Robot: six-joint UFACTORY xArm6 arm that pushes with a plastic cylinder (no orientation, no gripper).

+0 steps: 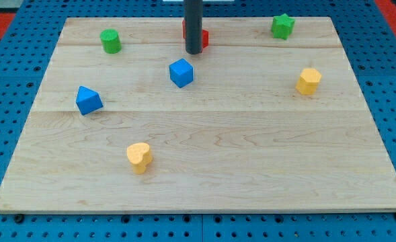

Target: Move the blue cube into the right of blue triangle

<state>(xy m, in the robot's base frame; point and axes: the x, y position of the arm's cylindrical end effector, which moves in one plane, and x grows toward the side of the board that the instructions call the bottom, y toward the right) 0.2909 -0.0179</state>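
The blue cube (181, 72) sits on the wooden board a little above the middle, left of centre. The blue triangle (88, 100) lies at the view's left, lower than the cube and well apart from it. My tip (193, 52) is just above and slightly right of the blue cube, with a small gap between them. The rod comes down from the view's top and hides most of a red block (204, 37) behind it.
A green cylinder (110, 41) stands at the upper left. A green star-like block (282, 26) is at the upper right. A yellow hexagonal block (308, 81) is at the right. A yellow heart (138, 157) lies at the lower left. The wooden board (251, 168) rests on a blue pegboard.
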